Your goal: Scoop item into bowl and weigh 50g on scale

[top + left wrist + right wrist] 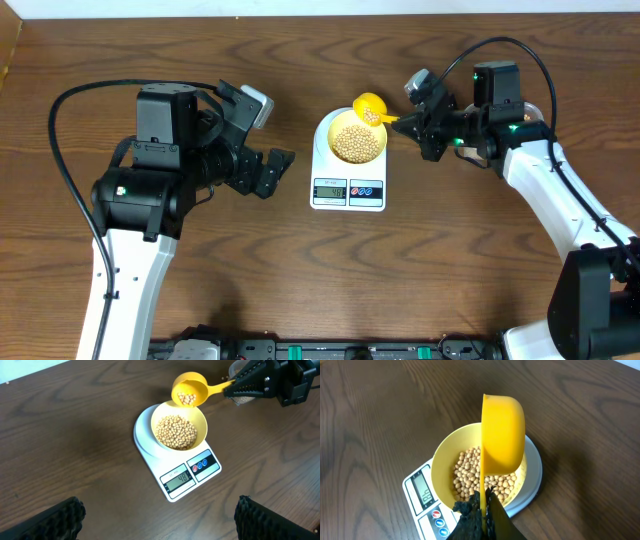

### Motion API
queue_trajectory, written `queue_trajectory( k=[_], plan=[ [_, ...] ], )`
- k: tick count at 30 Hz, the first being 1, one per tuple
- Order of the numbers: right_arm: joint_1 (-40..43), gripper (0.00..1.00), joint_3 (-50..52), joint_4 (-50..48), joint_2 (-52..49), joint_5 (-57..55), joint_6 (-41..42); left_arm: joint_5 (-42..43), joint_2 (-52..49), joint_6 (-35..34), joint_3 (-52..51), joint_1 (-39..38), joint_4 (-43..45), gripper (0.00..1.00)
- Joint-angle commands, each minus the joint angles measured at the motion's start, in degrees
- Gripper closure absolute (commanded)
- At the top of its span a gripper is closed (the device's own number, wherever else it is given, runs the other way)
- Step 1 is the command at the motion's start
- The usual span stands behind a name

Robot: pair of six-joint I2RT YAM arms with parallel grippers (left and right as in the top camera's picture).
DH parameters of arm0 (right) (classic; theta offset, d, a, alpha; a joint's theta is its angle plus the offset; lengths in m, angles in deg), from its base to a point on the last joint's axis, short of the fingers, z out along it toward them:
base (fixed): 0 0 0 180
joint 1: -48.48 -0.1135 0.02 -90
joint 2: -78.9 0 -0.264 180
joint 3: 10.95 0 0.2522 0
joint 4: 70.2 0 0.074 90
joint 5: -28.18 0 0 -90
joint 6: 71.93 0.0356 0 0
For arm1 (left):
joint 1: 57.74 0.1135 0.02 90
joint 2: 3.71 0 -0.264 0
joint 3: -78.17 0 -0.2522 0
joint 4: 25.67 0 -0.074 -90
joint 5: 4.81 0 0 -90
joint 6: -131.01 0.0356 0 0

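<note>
Right gripper [408, 122] clamps the handle of the yellow scoop [189, 391], tilted at the rim of the bowl [202, 422] to trickle beans [175, 431] in slowly, bowl centred on the scale [155, 462] mid-table toward the far edge; left gripper [262, 138] wide, idle alongside.

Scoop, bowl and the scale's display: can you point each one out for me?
scoop [190, 391], left wrist view, inside of its cup.
bowl [200, 420], left wrist view, bare inner wall on the right.
scale's display [179, 479], left wrist view, middle of the grey screen.
</note>
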State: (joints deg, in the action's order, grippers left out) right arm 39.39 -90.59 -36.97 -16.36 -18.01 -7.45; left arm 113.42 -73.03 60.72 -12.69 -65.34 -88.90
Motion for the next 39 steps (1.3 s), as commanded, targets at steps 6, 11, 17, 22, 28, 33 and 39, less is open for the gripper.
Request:
queue_trajectory(
  k=[6, 11, 17, 22, 28, 33, 39],
  plan=[
    [-1.2, 0.99, 0.07, 0.07, -0.48, 0.2, 0.61, 0.72, 0.09, -0.04, -0.13, 0.24, -0.02, 0.02],
    [-1.2, 0.99, 0.07, 0.09, -0.48, 0.2, 0.61, 0.72, 0.09, -0.04, -0.13, 0.24, -0.02, 0.02],
    [-1.2, 0.99, 0.07, 0.09, -0.48, 0.17, 0.61, 0.72, 0.09, -0.04, -0.13, 0.24, -0.02, 0.02],
    [-1.2, 0.99, 0.07, 0.09, -0.48, -0.2, 0.61, 0.72, 0.09, -0.04, -0.13, 0.24, -0.02, 0.02],
    [-1.57, 0.99, 0.07, 0.79, -0.48, -0.81, -1.68, 0.72, 0.09, -0.04, -0.13, 0.24, -0.02, 0.02],
    [-1.57, 0.99, 0.07, 1.05, -0.48, -2.84, -1.95, 0.72, 0.09, -0.04, -0.13, 0.24, -0.02, 0.02],
    [-1.73, 0.99, 0.07, 0.87, -0.48, -4.28, 0.42, 0.72, 0.09, -0.04, -0.13, 0.24, -0.02, 0.02]
  ],
)
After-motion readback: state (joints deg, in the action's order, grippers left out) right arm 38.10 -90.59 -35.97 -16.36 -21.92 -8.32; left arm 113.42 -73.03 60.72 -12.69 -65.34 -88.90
